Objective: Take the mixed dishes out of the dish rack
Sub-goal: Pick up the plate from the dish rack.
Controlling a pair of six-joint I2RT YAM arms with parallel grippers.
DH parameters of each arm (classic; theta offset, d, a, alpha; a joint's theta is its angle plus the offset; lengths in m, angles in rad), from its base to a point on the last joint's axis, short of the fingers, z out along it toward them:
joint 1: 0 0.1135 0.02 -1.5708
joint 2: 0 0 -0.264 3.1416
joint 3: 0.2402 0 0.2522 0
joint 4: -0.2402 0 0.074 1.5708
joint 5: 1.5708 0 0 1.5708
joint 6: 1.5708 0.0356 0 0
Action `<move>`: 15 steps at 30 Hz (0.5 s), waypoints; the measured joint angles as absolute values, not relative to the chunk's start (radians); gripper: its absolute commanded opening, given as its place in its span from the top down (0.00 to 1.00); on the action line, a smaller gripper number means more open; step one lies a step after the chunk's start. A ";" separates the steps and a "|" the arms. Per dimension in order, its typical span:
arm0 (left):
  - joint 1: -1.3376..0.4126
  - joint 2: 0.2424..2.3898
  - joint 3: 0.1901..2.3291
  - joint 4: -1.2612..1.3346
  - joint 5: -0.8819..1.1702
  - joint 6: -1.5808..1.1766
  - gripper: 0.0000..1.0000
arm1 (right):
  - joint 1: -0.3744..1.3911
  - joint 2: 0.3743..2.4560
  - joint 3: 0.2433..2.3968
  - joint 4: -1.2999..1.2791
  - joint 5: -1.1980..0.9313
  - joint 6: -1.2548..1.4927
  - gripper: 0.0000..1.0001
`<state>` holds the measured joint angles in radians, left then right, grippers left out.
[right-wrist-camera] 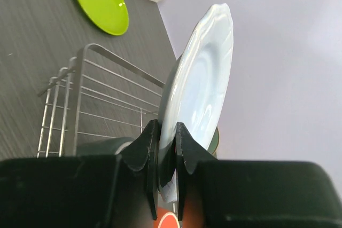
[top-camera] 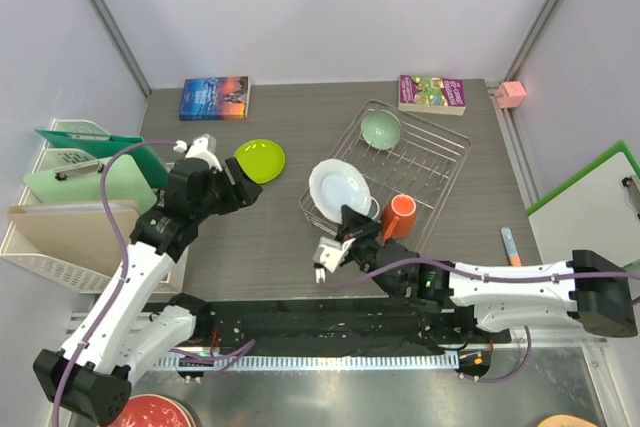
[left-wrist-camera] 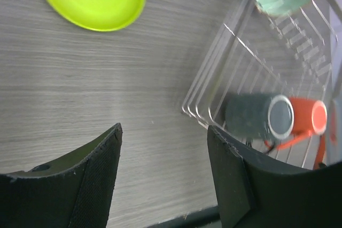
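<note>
At the left of the tabletop (top-camera: 270, 257): left claw (top-camera: 238, 191) spread, holding nothing, just beside the small lime-green plate (top-camera: 260, 160), which lies flat outside the dish rack (top-camera: 452, 159). Centre: right claw (right-wrist-camera: 166, 132) pinching the light grey plate (top-camera: 338, 187) by its near rim, the plate nearly flat, face up, over the rack's near left corner; cannot tell whether its underside is clear of the wires. Risk 1: the grip is a narrow bite on a smooth rim with all the weight out beyond it, so a quick swing could let the plate pivot or slide out. Risk 2: a low edge could snag a wire and drag the rack. Risk 3: orange handled mug (top-camera: 398, 217) and grey metallic mug (left-wrist-camera: 256, 116) lie just right of the claw, so a sideways pull may knock them. Risk 4: a set-down to the left could crowd the left arm. Pale mint-green bowl (top-camera: 381, 128) at the far end looks safe.
</note>
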<state>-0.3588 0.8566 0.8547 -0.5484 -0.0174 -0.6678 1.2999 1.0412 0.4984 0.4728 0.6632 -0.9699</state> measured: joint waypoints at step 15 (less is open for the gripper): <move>-0.365 0.899 0.913 -0.538 0.409 -0.549 0.18 | 1.446 1.230 0.443 0.517 0.604 -1.126 0.99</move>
